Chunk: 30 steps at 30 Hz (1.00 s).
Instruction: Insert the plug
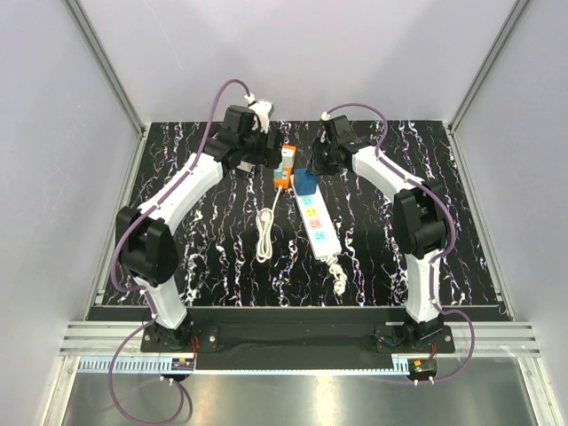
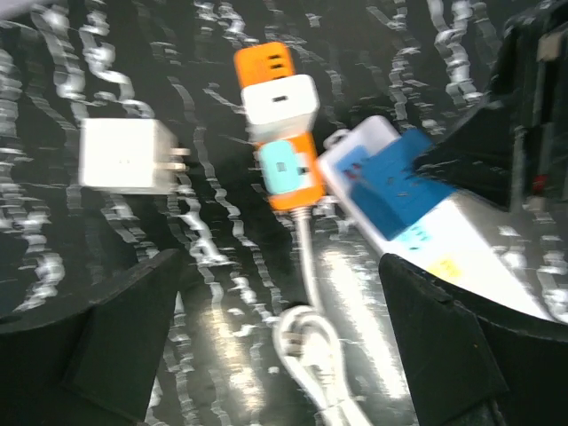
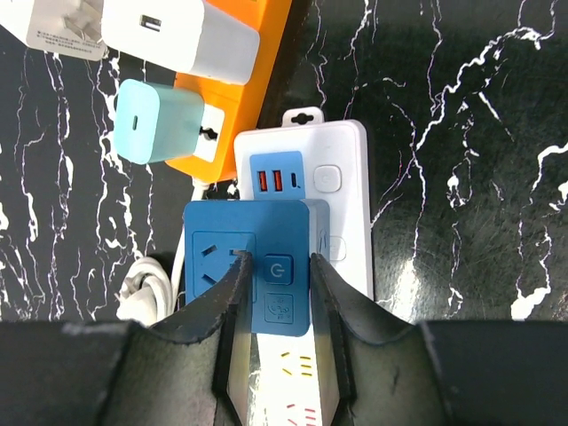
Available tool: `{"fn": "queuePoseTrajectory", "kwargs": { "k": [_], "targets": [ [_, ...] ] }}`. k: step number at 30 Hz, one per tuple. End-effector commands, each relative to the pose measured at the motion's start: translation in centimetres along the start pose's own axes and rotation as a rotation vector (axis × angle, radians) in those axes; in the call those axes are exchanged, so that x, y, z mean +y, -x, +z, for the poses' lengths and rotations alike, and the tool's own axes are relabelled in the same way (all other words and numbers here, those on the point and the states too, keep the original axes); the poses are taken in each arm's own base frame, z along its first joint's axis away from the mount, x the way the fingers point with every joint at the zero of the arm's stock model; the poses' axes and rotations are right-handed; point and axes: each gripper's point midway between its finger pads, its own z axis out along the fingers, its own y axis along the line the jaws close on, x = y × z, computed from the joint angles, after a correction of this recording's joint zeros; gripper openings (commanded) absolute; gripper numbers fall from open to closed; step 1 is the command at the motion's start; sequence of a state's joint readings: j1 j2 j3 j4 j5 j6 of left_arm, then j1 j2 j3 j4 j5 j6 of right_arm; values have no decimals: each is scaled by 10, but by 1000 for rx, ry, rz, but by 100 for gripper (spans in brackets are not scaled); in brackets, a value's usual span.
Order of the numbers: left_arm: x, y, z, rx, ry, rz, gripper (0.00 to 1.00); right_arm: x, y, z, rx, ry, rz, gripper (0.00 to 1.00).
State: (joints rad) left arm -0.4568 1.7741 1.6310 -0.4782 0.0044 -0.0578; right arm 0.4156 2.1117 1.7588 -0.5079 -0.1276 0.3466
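Note:
The blue plug (image 1: 304,183) sits on the far end of the white power strip (image 1: 315,224). In the right wrist view the plug (image 3: 213,235) covers the strip (image 3: 342,160) just below its USB ports and overhangs its left edge. My right gripper (image 3: 279,259) hovers right over the plug, its jaws a narrow gap apart: the left tip lies over the plug's face, the right tip at its right edge. My left gripper (image 2: 280,293) is wide open and empty near the orange-and-white plug block, left of the plug (image 2: 399,182).
An orange-and-white plug block (image 1: 284,166) carrying a white and a teal adapter (image 3: 160,120) lies just left of the strip's far end. A loose white cube adapter (image 2: 124,155) lies further left. The coiled white cable (image 1: 264,235) lies mid-table.

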Motion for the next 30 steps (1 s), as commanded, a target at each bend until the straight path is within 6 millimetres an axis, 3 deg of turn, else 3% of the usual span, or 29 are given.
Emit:
{"fn": "queuePoseTrajectory", "kwargs": {
  "k": [1, 3, 4, 5, 6, 7, 10, 17, 20, 26, 30],
  "targets": [
    [-32, 2, 7, 13, -223, -151, 99, -71, -119, 30, 332, -258, -51, 31],
    [-55, 2, 10, 25, -361, -150, 98, -70, -119, 30, 325, -255, -51, 31],
    [-62, 4, 9, 23, -404, -164, 83, -66, -120, 31, 329, -227, -45, 31],
    [-68, 5, 10, 19, -438, -179, 52, -65, -120, 32, 329, -218, -45, 31],
    [-73, 10, 15, 1, -466, -196, 7, -64, -121, 32, 332, -211, -43, 31],
    [-75, 10, 18, 7, -477, -237, 0, -61, -121, 32, 332, -197, -46, 31],
    [-82, 10, 33, 15, -507, -303, 0, -60, -119, 31, 325, -188, -48, 31],
    [-76, 0, 63, -12, -456, -392, 0, -57, -119, 28, 322, -172, -54, 30],
    [-76, -28, 82, 31, -395, -401, 0, -54, -119, 28, 323, -156, -45, 30],
    [-79, -119, 116, 210, -272, -391, 0, -47, -119, 24, 326, -120, -42, 30],
    [-74, -133, 110, 248, -211, -339, 0, -43, -117, 21, 322, -105, -36, 30]
  ]
}}
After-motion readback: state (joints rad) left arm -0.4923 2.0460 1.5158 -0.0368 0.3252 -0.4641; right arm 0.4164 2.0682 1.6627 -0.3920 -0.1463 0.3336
